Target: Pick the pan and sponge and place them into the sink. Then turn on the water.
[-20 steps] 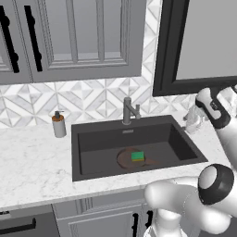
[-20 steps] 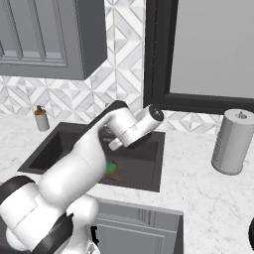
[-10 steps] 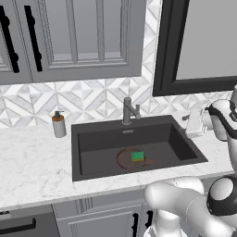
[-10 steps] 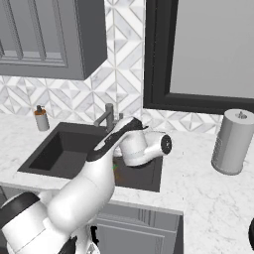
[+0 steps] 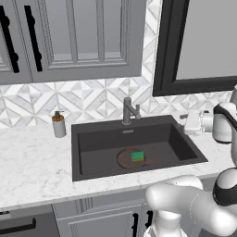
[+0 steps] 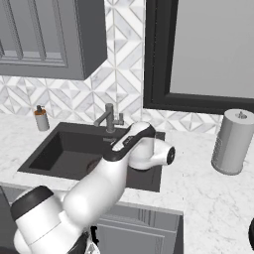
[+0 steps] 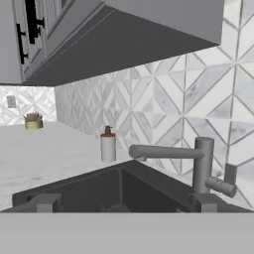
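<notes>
Claw (image 7: 124,206) jaws spread wide, holding nothing, facing grey metal faucet (image 7: 191,158). Green-topped sponge (image 5: 137,156) sits on round dark-brown pan (image 5: 131,159) inside black rectangular sink (image 5: 92,159). Pan handle hard to make out.

Sponge (image 5: 137,156) hides pan (image 5: 126,159) centre

Even, soft rendered light; no glare, no motion blur.

Around the sink (image 5: 88,152) the marble desk (image 5: 32,171) is bright and evenly lit, while the black basin stays dark with little detail inside; the sponge (image 5: 137,156) is the one vivid patch in it. The cupboard (image 7: 149,30) above the sink shows a dim, shaded underside in the hand view. That view is softer and grainier than the base views, the faucet (image 7: 193,158) slightly fuzzy. Edges stay straight, without lens distortion.
</notes>
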### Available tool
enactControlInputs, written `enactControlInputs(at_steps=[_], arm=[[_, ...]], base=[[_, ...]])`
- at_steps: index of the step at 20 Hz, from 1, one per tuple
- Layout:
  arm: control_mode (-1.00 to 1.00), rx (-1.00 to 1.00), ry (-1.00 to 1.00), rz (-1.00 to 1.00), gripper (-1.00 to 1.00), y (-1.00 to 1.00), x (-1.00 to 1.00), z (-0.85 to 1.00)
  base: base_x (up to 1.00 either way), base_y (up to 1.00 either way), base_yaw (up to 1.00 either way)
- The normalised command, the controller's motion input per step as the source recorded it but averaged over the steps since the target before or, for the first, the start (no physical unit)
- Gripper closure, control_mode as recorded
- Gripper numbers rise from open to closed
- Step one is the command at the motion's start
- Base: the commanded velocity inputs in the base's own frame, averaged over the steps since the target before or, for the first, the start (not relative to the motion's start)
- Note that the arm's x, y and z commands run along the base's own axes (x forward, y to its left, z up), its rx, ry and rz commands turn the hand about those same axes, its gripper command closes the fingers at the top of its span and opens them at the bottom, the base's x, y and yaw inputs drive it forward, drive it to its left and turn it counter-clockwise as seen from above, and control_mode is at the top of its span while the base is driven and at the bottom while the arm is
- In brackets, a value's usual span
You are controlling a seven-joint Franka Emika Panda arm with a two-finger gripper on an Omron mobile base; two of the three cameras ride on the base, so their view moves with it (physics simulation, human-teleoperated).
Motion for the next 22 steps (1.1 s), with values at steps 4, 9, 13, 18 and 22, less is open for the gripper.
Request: enactControlInputs(at_steps=[4,9,13,18,22], arm=[[-1.0,0.03,-0.09,-0.01,-1.0,0.02,0.22,0.01],[-1.0,-0.02,-0.01,-0.16,-1.0,0.17,0.5,-0.03],[-1.0,0.03,-0.02,-0.04,-1.0,0.01,0.53,0.0],[-1.0,0.09,-0.01,0.0,-1.0,0.01,0.33,0.0],[-1.0,0.0,-0.09,0.0,-1.0,0.07,0.05,-0.06]], base=[[0.0,0.0,0.0],[0.0,0.0,0.0],[0.0,0.0,0.0],[0.0,0.0,0.0],[0.0,0.0,0.0]])
